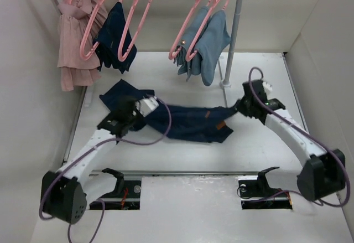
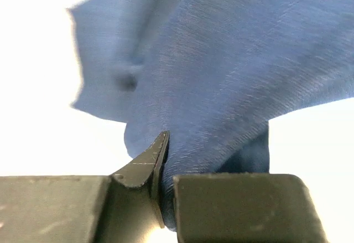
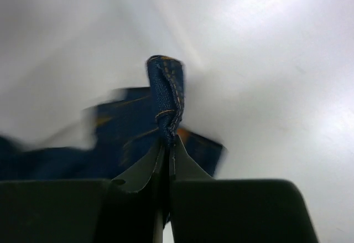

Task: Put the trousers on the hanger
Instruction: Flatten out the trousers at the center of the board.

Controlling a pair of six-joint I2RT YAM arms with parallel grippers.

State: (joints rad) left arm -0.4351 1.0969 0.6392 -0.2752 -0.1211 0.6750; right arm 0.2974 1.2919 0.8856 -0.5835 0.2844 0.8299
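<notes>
Trousers (image 1: 188, 122) stretched across table (image 1: 193, 157) between both arms. Left gripper (image 2: 164, 163) clenched on plain denim, right gripper (image 3: 168, 149) clamped on a stitched, bunched edge.

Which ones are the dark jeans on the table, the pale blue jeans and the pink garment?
Dark navy denim jeans (image 1: 191, 121): top view, middle of the stretched cloth.
Light blue-grey jeans (image 1: 213, 44): top view, hanging leg.
Pale pink cloth garment (image 1: 72, 44): top view, its body.

The white table (image 1: 182, 160) bore dark navy trousers (image 1: 188, 122) stretched across its middle. A clothes-rack post (image 1: 231, 44) stood near its far edge.
</notes>
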